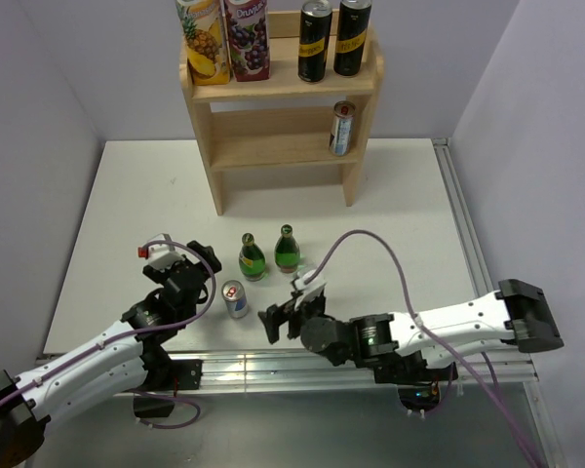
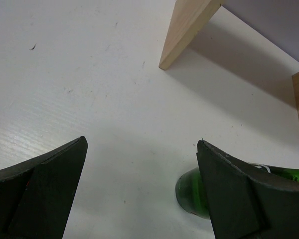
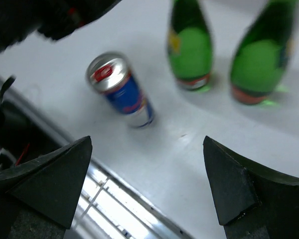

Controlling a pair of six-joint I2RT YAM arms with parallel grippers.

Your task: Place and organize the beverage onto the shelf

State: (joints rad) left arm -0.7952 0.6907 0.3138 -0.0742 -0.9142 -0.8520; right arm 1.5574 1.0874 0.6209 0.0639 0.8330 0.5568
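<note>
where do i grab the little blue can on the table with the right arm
Grip the blue can around the middle of its straight side, coming in from its right, where the open right gripper faces it. It stands upright, clear of the nearest green bottle, so there is room to close on it.

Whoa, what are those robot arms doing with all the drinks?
The robot is putting drinks on a wooden shelf. Two juice cartons and two black cans stand on top, one can lower down. Two green bottles and a blue can wait on the table. Both tools are open and hold nothing: the right tool faces the blue can, the left tool is beside a green bottle.
</note>
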